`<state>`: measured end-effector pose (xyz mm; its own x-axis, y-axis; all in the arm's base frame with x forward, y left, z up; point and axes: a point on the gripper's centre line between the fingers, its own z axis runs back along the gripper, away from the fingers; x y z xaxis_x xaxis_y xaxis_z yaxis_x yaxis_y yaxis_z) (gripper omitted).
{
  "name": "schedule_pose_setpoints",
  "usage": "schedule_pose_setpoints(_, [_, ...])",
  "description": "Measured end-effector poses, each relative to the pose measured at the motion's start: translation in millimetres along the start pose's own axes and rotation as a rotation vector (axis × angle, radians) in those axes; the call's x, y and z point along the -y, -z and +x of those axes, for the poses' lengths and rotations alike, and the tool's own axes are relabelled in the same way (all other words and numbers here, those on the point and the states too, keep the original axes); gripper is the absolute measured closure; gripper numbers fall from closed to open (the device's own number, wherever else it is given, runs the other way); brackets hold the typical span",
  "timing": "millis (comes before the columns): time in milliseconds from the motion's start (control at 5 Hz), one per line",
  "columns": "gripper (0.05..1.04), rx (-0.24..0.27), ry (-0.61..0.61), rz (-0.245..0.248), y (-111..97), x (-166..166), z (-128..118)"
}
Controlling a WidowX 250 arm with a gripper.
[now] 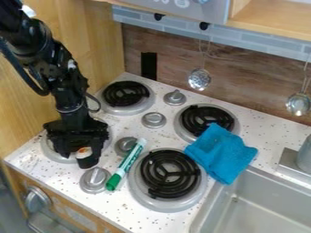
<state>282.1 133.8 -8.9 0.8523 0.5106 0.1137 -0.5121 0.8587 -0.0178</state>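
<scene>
1. The gripper (77,154) was low over the near left burner pan (51,152); it was open, but whether it held anything could not be told.
2. Right beside it was a small dark thing (84,151) with a pale, orange-marked top.
3. That thing looked light, stiff and possibly slippery; its sides seemed the best hold.
4. A green-capped marker (128,159) lay to the right.

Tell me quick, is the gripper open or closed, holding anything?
Gripper: open; a small black thing with an orange-and-white top is at it, maybe held.
</scene>
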Motion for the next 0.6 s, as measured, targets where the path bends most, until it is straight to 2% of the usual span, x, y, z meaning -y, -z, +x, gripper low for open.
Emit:
schedule_pose_setpoints(200, [0.082,-0.017,-0.001,0.001,7.6,-0.3,0.8])
schedule_pose_setpoints(400, [0.145,-0.037,-0.009,-0.002,15.7,-0.1,0.8])
schedule_pose_setpoints(600, [0.357,-0.037,-0.026,-0.007,16.0,-2.0,1.3])
